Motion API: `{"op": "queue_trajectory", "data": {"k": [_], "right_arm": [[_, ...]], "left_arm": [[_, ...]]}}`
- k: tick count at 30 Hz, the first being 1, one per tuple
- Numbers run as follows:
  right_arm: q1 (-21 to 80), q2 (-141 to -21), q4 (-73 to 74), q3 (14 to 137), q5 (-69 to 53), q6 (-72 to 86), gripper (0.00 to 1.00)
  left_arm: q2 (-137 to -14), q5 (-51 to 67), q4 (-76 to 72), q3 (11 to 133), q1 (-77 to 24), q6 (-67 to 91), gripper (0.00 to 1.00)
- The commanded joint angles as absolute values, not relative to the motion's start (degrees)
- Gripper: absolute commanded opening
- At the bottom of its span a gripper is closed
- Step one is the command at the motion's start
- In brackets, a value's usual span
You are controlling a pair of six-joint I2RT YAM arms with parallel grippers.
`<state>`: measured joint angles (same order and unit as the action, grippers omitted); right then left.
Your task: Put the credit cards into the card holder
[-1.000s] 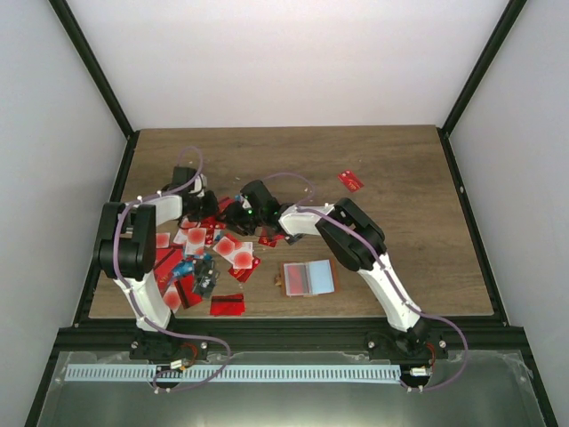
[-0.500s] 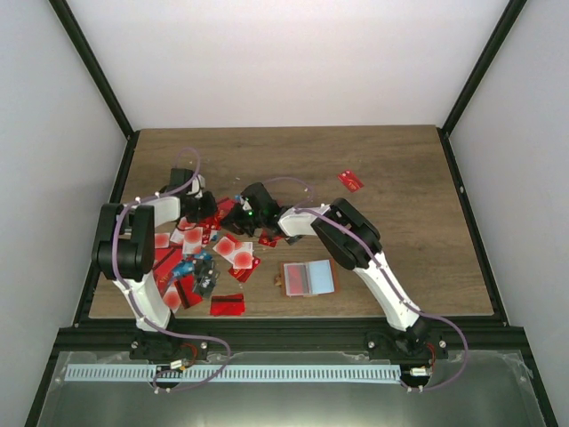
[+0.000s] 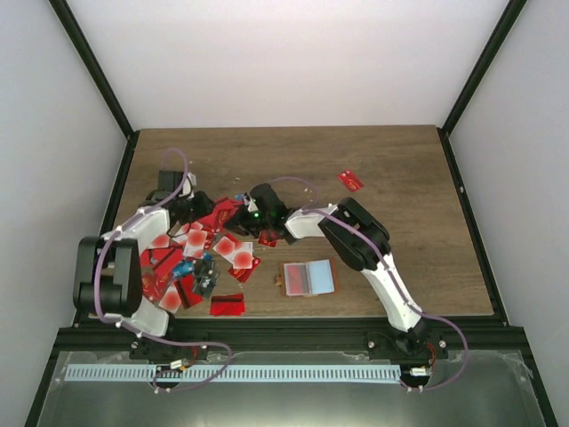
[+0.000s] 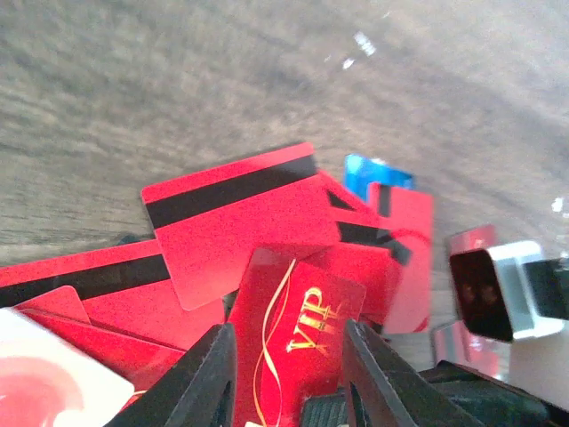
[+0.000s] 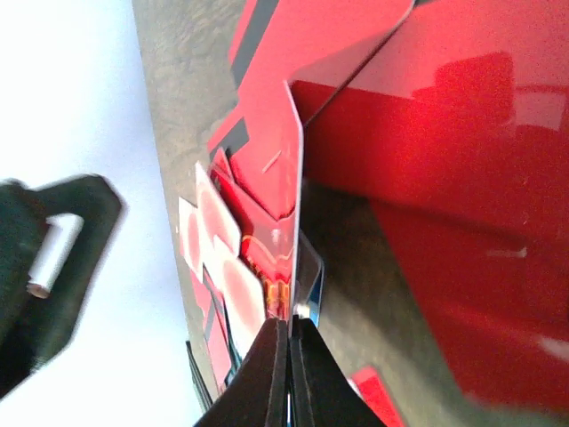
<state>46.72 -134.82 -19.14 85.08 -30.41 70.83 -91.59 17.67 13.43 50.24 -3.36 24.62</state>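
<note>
From above, the credit cards (image 3: 200,253) lie heaped on the left of the table (image 3: 400,196). The card holder (image 3: 308,277) lies open near them, to their right; the jaws are lost against the heap there.

Left wrist: the left gripper (image 4: 289,356) stands parted astride a VIP card (image 4: 298,329).

Right wrist: the right gripper (image 5: 287,334) is pinched shut, probably on a red card (image 5: 271,160) seen edge-on.

The cards look thin, stiff and slick, so they are best gripped by an edge.

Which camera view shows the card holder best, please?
The top external view: the card holder lies open on the table, pink and light blue panels facing up, unobstructed, apart from the credit cards. The left wrist and right wrist views show mostly cards and wood; the holder is not in them.
</note>
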Motion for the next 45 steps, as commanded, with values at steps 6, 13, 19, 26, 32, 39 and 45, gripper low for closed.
{"op": "queue_trajectory", "data": {"k": [6,13,19,26,32,39,45], "right_arm": [[46.38,-121.31,-16.68,76.63,-32.24,62.67,0.01],[46.29,-109.56,-12.6,68.65,-31.97,52.82,0.01],[43.63,-95.67,-11.4,58.12,-32.63,46.2,0.01],[39.75,-80.96,-11.93,46.25,-38.12,40.54,0.01],[37.51,-70.1,-12.41,39.56,-45.09,37.49,0.01],[37.35,-64.25,-12.22,39.48,-52.42,36.83,0.01],[37.35,-62.99,-12.22,40.41,-54.41,38.01,0.01]], "left_arm": [[-73.92,17.5,16.86,45.0,-3.25,24.83,0.44],[-61.57,23.53,19.58,43.18,-3.75,25.23,0.47],[-56.58,32.48,16.16,40.13,-6.1,25.91,0.47],[-54.46,42.01,4.63,35.36,-13.31,30.07,0.48],[-54.67,48.17,-6.46,31.93,-20.29,33.87,0.48],[-53.55,54.17,-19.06,28.57,-24.64,38.81,0.43],[-51.2,55.29,-23.68,27.78,-27.15,41.64,0.39]]}}
